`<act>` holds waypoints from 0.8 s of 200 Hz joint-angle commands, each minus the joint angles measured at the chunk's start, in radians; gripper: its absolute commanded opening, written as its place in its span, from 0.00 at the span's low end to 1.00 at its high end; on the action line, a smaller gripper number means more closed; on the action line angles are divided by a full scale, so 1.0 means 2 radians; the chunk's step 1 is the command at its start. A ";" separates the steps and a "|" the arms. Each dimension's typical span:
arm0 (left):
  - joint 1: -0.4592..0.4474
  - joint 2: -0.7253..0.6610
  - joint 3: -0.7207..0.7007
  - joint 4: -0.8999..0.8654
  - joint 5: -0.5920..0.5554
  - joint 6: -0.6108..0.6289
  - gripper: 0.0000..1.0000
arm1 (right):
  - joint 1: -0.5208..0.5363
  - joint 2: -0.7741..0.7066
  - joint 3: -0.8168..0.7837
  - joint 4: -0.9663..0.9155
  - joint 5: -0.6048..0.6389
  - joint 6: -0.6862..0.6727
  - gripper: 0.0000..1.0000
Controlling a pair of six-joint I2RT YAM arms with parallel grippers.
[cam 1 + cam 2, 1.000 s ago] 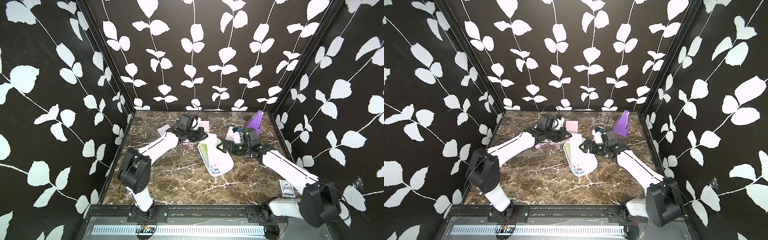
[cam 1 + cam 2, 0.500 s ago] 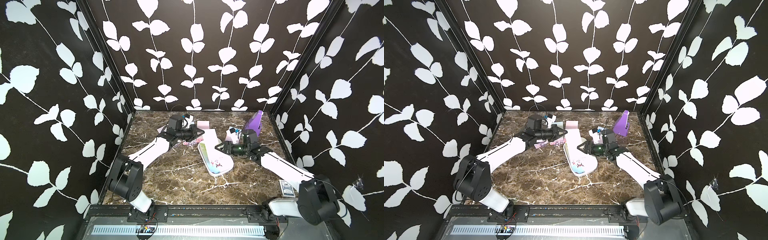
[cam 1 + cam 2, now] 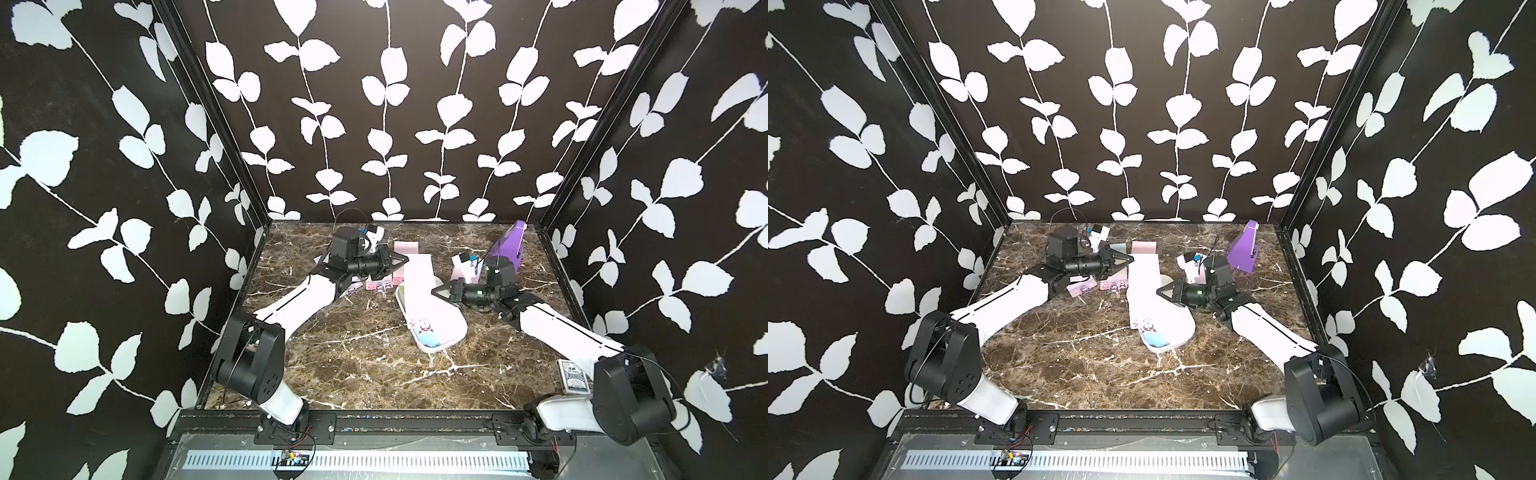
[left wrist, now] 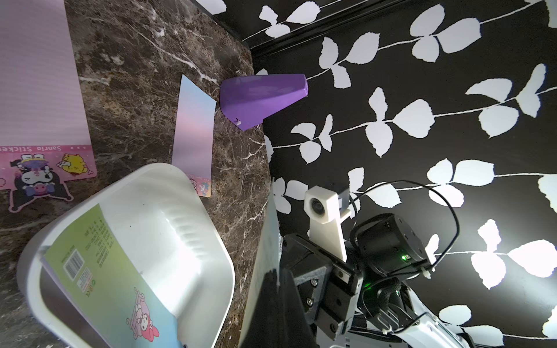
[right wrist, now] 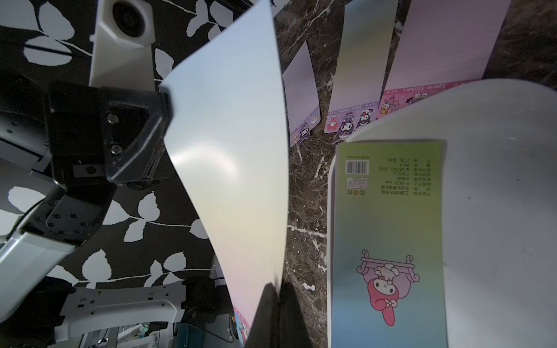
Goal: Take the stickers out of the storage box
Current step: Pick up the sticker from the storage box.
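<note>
Your right gripper (image 3: pixel 434 290), spread a second ago, is now pinching the sticker (image 3: pixel 416 277) your left gripper (image 3: pixel 405 260) is also pinching, probably for handover.

The green-blue sticker (image 5: pixel 388 226) runs past the wrist view's edge.

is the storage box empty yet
Not empty: a green-to-blue sticker sheet lies inside the storage box, visible in both wrist views.
</note>
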 commanded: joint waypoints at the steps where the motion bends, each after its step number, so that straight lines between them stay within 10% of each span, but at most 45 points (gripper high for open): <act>1: 0.008 -0.013 -0.004 0.006 0.013 0.007 0.00 | 0.002 -0.012 -0.004 0.025 -0.014 0.001 0.00; 160: 0.186 -0.184 -0.073 -0.315 -0.113 0.262 0.51 | 0.148 0.085 0.033 0.088 0.117 0.059 0.00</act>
